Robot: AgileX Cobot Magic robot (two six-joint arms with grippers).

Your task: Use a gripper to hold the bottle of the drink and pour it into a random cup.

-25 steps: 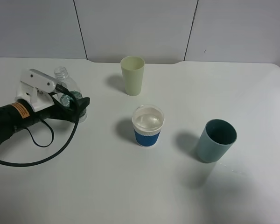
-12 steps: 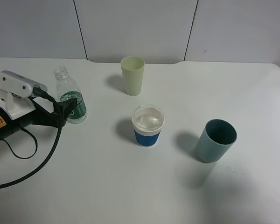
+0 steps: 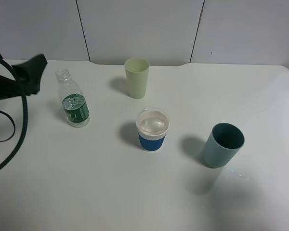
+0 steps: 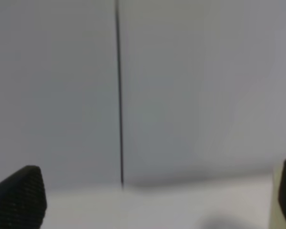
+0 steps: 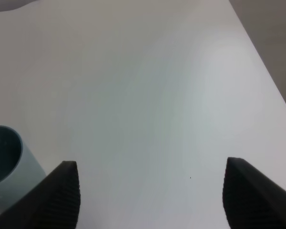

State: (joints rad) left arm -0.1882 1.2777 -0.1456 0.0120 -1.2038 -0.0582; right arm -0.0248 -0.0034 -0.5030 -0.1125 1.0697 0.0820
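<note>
The clear bottle (image 3: 73,102) with a green label stands upright and capless on the white table (image 3: 111,192), at the left. My left gripper (image 3: 18,71) is raised at the left edge, apart from the bottle, open and empty. In the left wrist view its dark fingertips (image 4: 20,196) stand wide apart, facing the back wall. The white cup with a blue band (image 3: 152,130) stands at the centre and holds clear liquid. My right gripper (image 5: 151,198) is open and empty over bare table. It does not show in the exterior high view.
A tall pale green cup (image 3: 137,77) stands at the back centre. A teal cup (image 3: 223,145) stands right of the banded cup and shows in the right wrist view (image 5: 5,164). A black cable (image 3: 12,139) loops at the left edge.
My left gripper let go of the bottle and drew back to the left and upward. The bottle stays upright where it was. The cups have not moved.
</note>
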